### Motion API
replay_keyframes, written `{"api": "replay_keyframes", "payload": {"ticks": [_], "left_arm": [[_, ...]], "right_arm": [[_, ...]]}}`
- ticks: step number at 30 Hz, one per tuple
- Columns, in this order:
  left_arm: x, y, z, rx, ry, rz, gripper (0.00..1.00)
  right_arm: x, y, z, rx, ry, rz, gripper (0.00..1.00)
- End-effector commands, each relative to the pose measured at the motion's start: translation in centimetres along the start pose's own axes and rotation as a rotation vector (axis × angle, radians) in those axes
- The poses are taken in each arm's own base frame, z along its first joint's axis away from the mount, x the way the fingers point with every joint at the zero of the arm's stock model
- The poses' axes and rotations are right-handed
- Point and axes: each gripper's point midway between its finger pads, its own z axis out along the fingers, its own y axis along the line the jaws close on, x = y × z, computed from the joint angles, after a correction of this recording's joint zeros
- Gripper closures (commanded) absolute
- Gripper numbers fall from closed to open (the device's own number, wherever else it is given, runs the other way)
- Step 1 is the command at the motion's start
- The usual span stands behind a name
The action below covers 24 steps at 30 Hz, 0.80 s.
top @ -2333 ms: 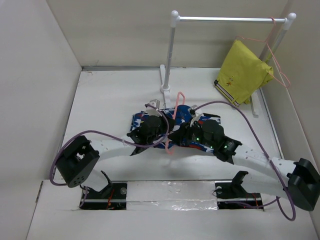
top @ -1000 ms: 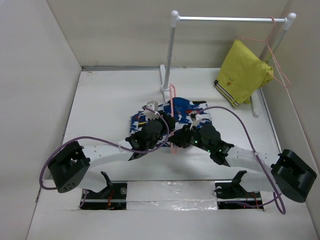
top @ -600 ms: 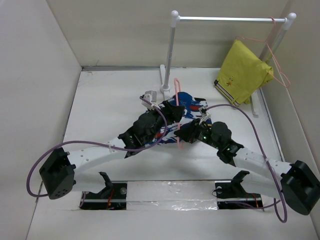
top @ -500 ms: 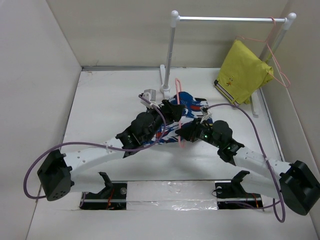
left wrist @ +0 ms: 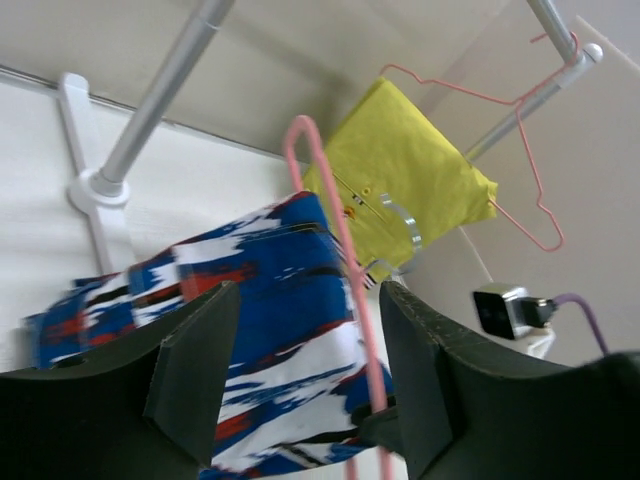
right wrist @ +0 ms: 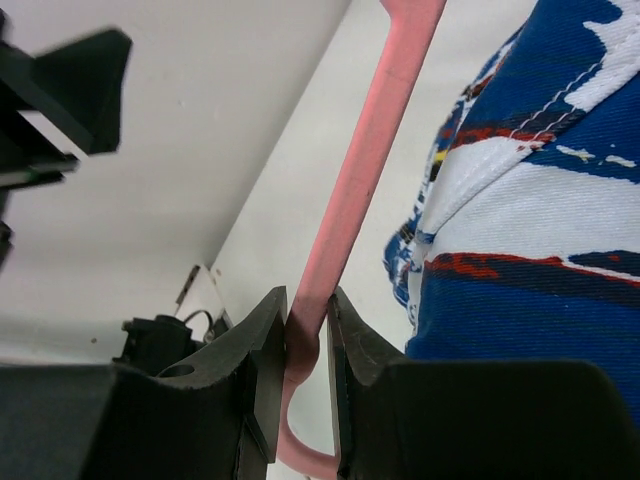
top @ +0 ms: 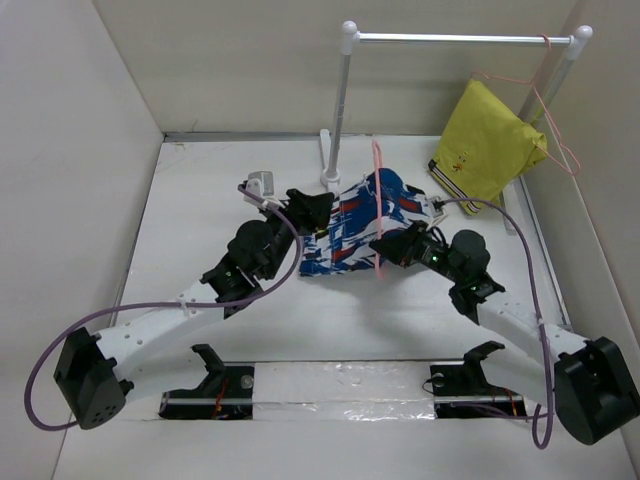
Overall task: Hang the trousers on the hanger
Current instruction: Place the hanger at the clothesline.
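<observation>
One pink hanger (top: 378, 190) pinched by right end effector (right wrist: 306, 315), left end effector (left wrist: 308, 300) spread, blue patterned trousers (top: 345, 228)

White tabletop (top: 200, 210). Clothes-rail stand stood on it: left foot (top: 330, 181) at approx 12 o'clock nr back edge, right foot (top: 511, 216) twd 2 o'clock. Trousers (top: 350, 225) just past centre; couldn't tell if hem touched the surface. Left arm base (top: 215, 382) & right arm base (top: 470, 381) at 6 o'clock edge, shiny tape strip (top: 340, 378) btwn them.
</observation>
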Motion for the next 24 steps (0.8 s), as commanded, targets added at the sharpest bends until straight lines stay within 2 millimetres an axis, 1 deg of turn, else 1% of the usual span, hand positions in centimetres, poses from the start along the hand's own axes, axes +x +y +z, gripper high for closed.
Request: {"api": "replay_keyframes", "payload": {"ticks": [1, 2, 3, 4, 5, 6, 7, 8, 9, 10, 11, 12, 13, 15, 16, 17, 18, 19, 20, 21, 24], "left_arm": [[-1.6, 0.3, -0.8, 0.023, -0.061, -0.015, 0.45], [-1.8, 0.6, -0.7, 0.023, -0.061, -0.003, 0.48], [-1.5, 0.7, -0.7, 0.020, -0.053, 0.004, 0.55], [-1.3, 1.0, -0.7, 0.014, -0.047, 0.007, 0.60], [-0.8, 1.4, -0.9, 0.010, -0.043, 0.001, 0.68], [-0.6, 1.6, -1.0, 0.011, -0.046, -0.002, 0.83], [-0.4, 1.8, -1.1, 0.013, -0.045, -0.001, 0.89], [-0.2, 2.2, -1.3, 0.002, -0.040, 0.011, 0.93], [-0.2, 2.5, -1.3, -0.014, -0.038, 0.027, 0.98], [-0.2, 2.8, -1.4, -0.026, -0.036, 0.032, 0.99], [-0.1, 3.3, -1.7, -0.039, -0.044, 0.034, 1.00], [0.1, 3.7, -1.9, -0.046, -0.045, 0.037, 1.00], [0.1, 4.0, -2.0, -0.048, -0.051, 0.038, 1.00], [0.4, 5.0, -2.5, -0.071, -0.059, 0.052, 0.99], [0.5, 5.3, -2.6, -0.080, -0.056, 0.066, 0.98], [0.6, 6.2, -2.7, -0.104, -0.062, 0.075, 0.97], [0.6, 6.4, -2.9, -0.107, -0.065, 0.081, 0.94], [0.8, 6.7, -3.0, -0.111, -0.065, 0.092, 0.91], [1.0, 7.1, -3.2, -0.112, -0.069, 0.102, 0.90], [1.0, 7.3, -3.3, -0.115, -0.070, 0.114, 0.86], [1.4, 8.1, -3.7, -0.131, -0.063, 0.132, 0.81]], "right_arm": [[-8.0, 7.7, -1.6, -0.249, -0.243, -0.194, 1.00], [-8.7, 8.2, -2.0, -0.260, -0.258, -0.206, 1.00], [-10.5, 8.7, -2.3, -0.256, -0.293, -0.229, 1.00], [-11.3, 9.0, -2.5, -0.259, -0.306, -0.236, 1.00], [-11.8, 9.0, -2.4, -0.264, -0.299, -0.232, 1.00], [-13.0, 9.5, -2.7, -0.281, -0.329, -0.247, 1.00], [-14.0, 10.7, -2.9, -0.319, -0.347, -0.234, 1.00], [-14.8, 11.2, -3.0, -0.336, -0.367, -0.239, 1.00], [-15.4, 11.0, -2.6, -0.343, -0.374, -0.234, 1.00], [-16.1, 11.3, -2.5, -0.357, -0.379, -0.220, 1.00], [-17.3, 11.8, -2.6, -0.373, -0.401, -0.236, 1.00], [-18.0, 11.4, -2.1, -0.380, -0.414, -0.229, 1.00], [-18.8, 11.2, -2.2, -0.382, -0.428, -0.203, 1.00], [-20.3, 12.1, -2.2, -0.423, -0.464, -0.221, 1.00], [-20.8, 11.3, -1.4, -0.413, -0.463, -0.190, 1.00], [-21.3, 11.4, -1.1, -0.419, -0.471, -0.189, 1.00], [-22.3, 12.5, -1.2, -0.452, -0.495, -0.212, 1.00], [-22.7, 11.9, -0.6, -0.452, -0.495, -0.181, 1.00], [-23.5, 12.0, -0.7, -0.458, -0.517, -0.181, 1.00], [-24.4, 13.2, -1.0, -0.492, -0.540, -0.201, 1.00], [-26.3, 12.9, -0.5, -0.469, -0.560, -0.203, 1.00]]}}
